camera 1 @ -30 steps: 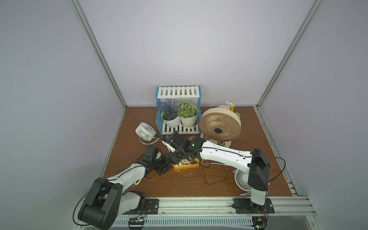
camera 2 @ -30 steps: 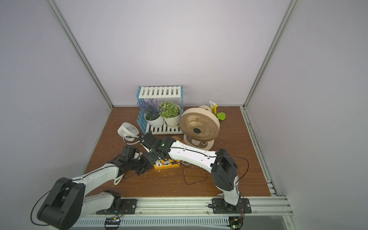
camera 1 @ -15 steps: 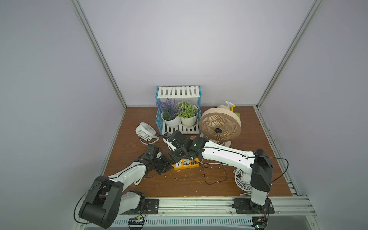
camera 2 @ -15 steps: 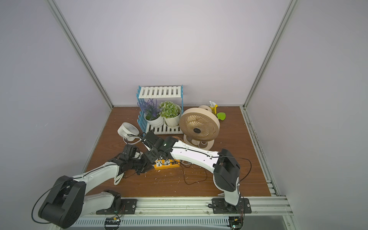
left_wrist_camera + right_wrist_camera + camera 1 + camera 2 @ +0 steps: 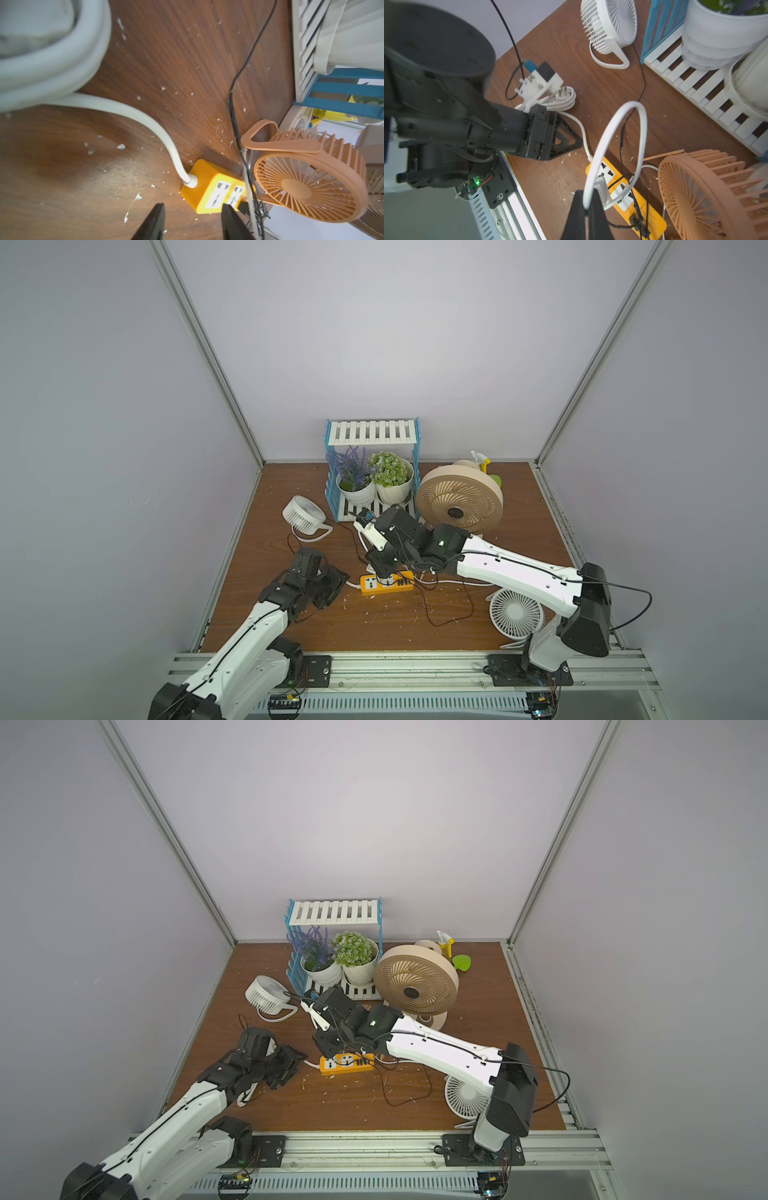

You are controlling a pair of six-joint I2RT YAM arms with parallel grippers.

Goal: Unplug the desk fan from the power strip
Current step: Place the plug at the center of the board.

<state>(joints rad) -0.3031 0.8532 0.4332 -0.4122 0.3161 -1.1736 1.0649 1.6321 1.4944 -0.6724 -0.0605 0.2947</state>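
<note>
Robot lab test booth: plain grey walls (image 5: 395,344) and aluminium posts (image 5: 206,352) enclose a wooden table (image 5: 528,531); two robot arms (image 5: 519,572) are bolted to a rail (image 5: 415,664) along the table's front.

Overhead pair, close wrists, shared power strip (image 5: 386,583)

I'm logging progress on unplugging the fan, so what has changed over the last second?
The left gripper has opened and eased back from the end of the power strip, which it looked to be holding; it now grips nothing. The right gripper stays shut on the white cable, its arm drawn back a little. The strip itself and the rest of the scene are unchanged.
</note>
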